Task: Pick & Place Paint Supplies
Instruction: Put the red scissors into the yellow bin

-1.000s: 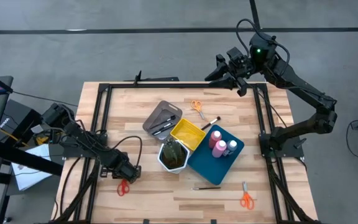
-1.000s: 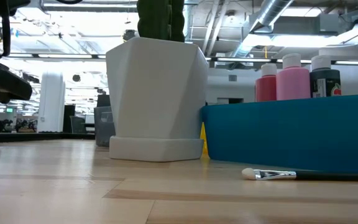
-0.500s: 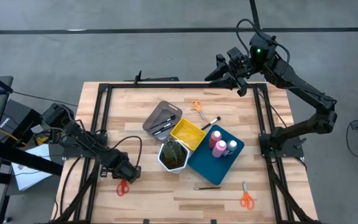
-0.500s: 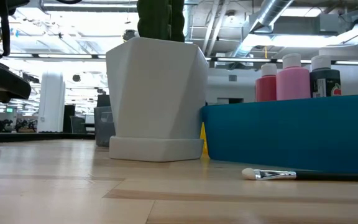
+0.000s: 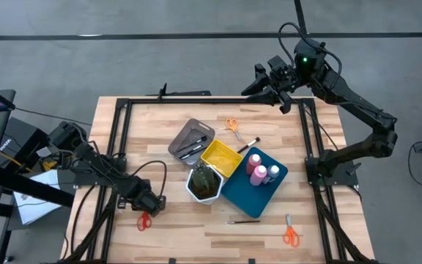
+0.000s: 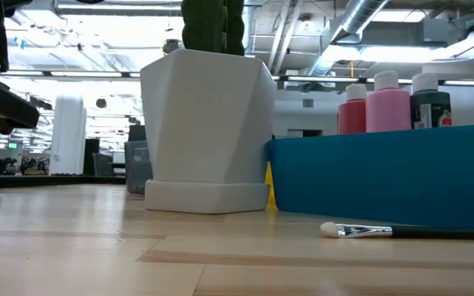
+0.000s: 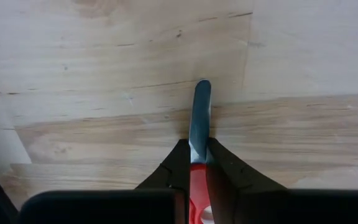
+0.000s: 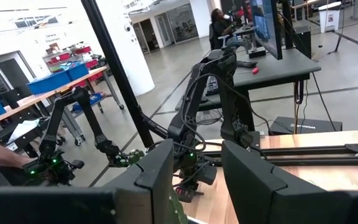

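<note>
Red-handled scissors (image 5: 145, 220) lie flat on the pale wooden table (image 5: 174, 235) near its front-left corner. The left claw (image 5: 152, 209) is closed on them; in the left wrist view its fingers (image 7: 178, 168) clamp the blade at the red handle. The right claw (image 5: 258, 88) waits raised over the far table edge, jaws apart, holding nothing. 2 pink bottles (image 5: 258, 169) stand in the blue tray (image 5: 240, 194).

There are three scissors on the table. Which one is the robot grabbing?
The red-handled scissors near the table's front left edge. The left pincer is shut on them. The two orange-handled scissors lie alone, with no pincer near them.
</note>
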Available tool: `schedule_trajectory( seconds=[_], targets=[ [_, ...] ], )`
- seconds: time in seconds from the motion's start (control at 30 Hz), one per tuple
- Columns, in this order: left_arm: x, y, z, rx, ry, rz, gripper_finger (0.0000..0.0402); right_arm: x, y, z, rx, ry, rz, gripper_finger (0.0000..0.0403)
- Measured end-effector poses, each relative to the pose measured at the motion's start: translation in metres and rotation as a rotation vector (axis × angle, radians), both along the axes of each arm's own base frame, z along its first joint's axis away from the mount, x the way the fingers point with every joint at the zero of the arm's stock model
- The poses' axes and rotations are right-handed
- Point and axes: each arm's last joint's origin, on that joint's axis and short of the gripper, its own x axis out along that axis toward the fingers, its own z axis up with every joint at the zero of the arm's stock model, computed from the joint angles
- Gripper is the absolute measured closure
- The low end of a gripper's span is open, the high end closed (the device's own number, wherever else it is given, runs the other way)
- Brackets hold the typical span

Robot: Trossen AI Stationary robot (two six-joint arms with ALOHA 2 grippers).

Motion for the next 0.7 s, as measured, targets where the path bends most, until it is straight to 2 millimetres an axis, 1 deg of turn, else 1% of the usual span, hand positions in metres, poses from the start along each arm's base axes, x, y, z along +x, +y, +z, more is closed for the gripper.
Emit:
schedule_trajectory(
  seconds=[0.2,0.33,0.6,0.7],
  targets=[
    [0.004,-0.002,0.005,0.010,-0.035,0.003,0.0384,0.000,0.000,0.000,-0.014,-0.005,0.001,0.0271],
    [0.006,-0.002,0.011,0.016,-0.074,0.009,0.0384,0.000,0.000,0.000,-0.015,-0.006,0.001,0.0271],
    [0.000,0.005,0.030,0.043,-0.159,-0.005,0.0385,0.000,0.000,0.000,-0.022,-0.008,0.002,0.0271],
    [-0.003,0.010,0.034,0.061,-0.161,-0.007,0.0385,0.000,0.000,0.000,-0.022,-0.008,0.002,0.0271]
  ],
)
